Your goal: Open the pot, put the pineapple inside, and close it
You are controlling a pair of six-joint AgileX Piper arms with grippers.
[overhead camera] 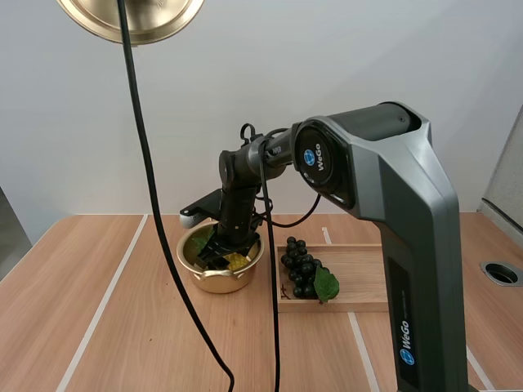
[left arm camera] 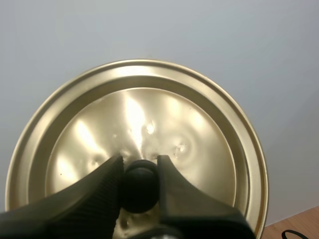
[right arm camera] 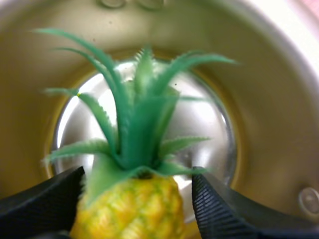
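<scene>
A gold pot [overhead camera: 214, 282] stands open on the wooden table. My right gripper [overhead camera: 217, 256] reaches down into it, open around the pineapple [overhead camera: 238, 261]. In the right wrist view the fingers flank the yellow body of the pineapple [right arm camera: 130, 209], and its green crown points at the shiny bottom of the pot [right arm camera: 279, 124], with my right gripper [right arm camera: 138, 175] low inside the walls. The gold lid [overhead camera: 155, 20] hangs high above the table's left. My left gripper [left arm camera: 139, 164] is shut on the lid's black knob [left arm camera: 139, 188], against the top of the lid [left arm camera: 149, 114].
A wooden tray [overhead camera: 359, 278] lies just right of the pot, with a bunch of dark grapes [overhead camera: 301, 265] and a green leaf at its left end. Bare table spreads to the left and front of the pot.
</scene>
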